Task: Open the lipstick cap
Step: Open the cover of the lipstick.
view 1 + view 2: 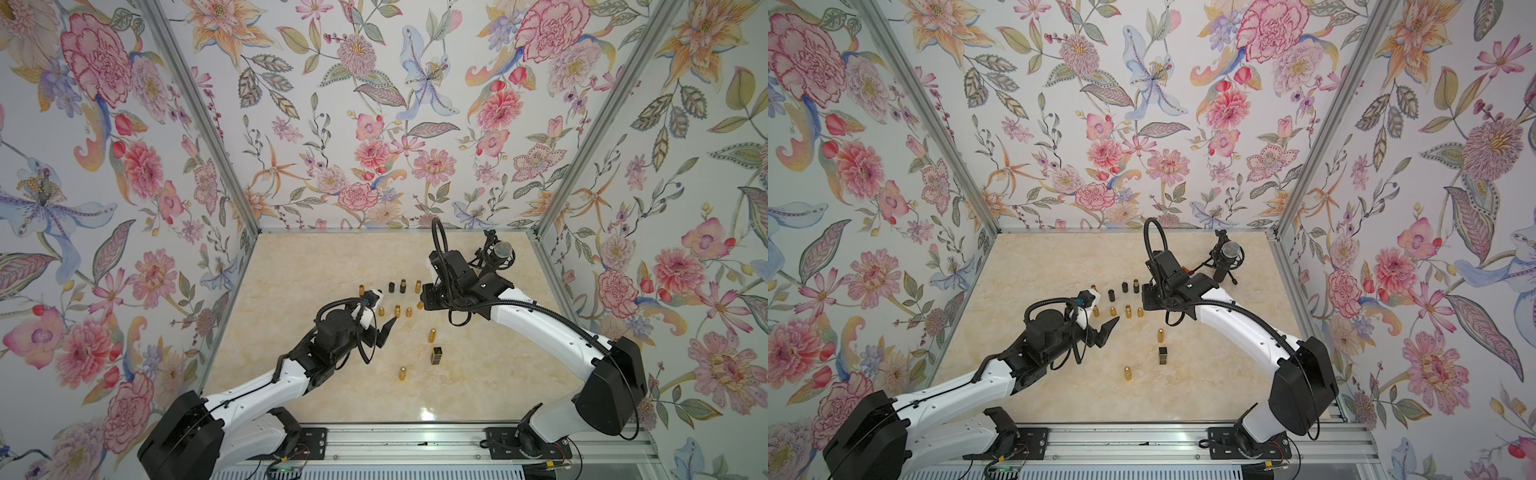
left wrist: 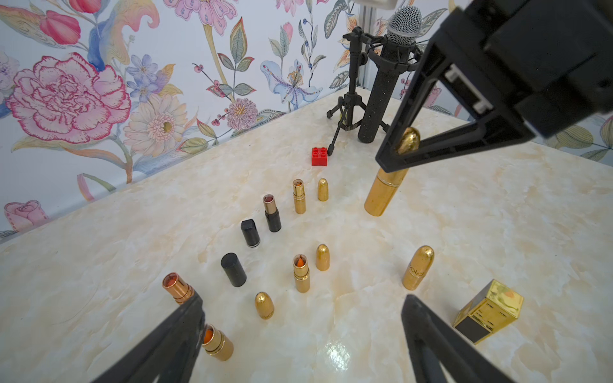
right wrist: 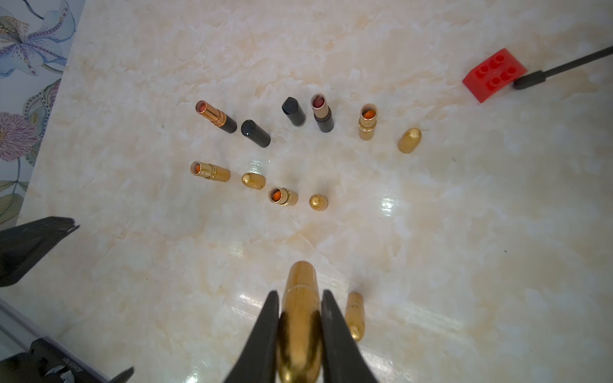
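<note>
- Clamps the right tool narrowly on the cap of the gold lipstick.
- Holds that lipstick tilted, base clear of the counter, near the red brick.
- Holds the left tool wide and empty, well apart from the red brick.
- Between red brick and left tool: two rows of uncapped lipsticks, loose gold caps and black caps.
- Farther from the red brick than the clamped lipstick: a closed gold tube and a square gold case.
- Just beside the red brick: a foot of the microphone stand.
</note>
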### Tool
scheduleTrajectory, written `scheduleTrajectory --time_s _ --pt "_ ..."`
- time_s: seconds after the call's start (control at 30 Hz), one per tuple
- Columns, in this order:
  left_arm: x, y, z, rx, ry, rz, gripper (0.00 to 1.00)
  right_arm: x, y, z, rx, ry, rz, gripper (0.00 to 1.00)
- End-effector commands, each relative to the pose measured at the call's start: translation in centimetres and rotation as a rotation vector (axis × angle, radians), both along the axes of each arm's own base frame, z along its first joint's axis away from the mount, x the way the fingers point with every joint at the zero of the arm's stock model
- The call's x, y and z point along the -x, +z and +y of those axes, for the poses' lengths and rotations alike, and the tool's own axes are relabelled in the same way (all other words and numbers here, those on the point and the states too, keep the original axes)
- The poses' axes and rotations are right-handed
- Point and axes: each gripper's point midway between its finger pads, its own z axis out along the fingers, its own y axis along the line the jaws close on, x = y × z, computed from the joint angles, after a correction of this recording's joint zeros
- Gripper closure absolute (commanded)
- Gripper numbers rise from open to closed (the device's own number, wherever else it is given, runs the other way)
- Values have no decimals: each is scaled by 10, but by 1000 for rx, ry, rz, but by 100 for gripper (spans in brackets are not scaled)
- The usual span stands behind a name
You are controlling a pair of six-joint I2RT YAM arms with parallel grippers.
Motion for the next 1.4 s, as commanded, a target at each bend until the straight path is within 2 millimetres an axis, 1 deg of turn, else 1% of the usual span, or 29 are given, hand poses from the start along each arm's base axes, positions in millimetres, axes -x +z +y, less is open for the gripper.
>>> scheduleTrajectory --time_s 0.0,0.1,0.13,0.2,0.27,0.4,0.5,0.57,0.6,0.7,0.9,1.0,1.1,1.2,1.27,1.37 --pt "5 16 -22 16 -113 -67 8 24 21 7 -55 64 41 78" --pt "10 21 -35 33 -193 -100 12 34 31 15 -115 99 72 78" --pt "12 21 -40 33 -219 -108 15 38 33 18 -132 114 83 78" --pt "11 21 -47 27 -244 -117 16 44 37 23 -152 136 92 78" --pt "13 23 -54 29 -283 -128 20 49 40 28 -165 161 96 78" --pt "17 24 -66 39 -355 -140 26 55 44 34 -185 190 105 78" --pt "16 22 -70 32 -368 -142 34 58 49 38 -197 201 101 78" --pt "18 22 -73 36 -387 -141 37 57 52 37 -200 200 93 78" --pt "19 21 -75 37 -400 -141 40 57 54 37 -204 201 91 78" --pt "19 20 -75 33 -404 -141 51 58 56 40 -216 212 97 78" --pt "19 20 -75 28 -404 -148 59 57 56 39 -214 206 93 78" --pt "20 20 -74 28 -406 -147 65 57 53 39 -212 211 103 79" --pt "20 19 -73 27 -401 -148 74 57 54 38 -212 205 100 79" --pt "21 20 -72 30 -397 -151 78 56 55 38 -216 206 100 79" --pt "21 22 -72 36 -397 -154 83 56 55 38 -216 207 99 79" --pt "21 21 -71 36 -395 -152 86 54 55 37 -217 200 99 79"
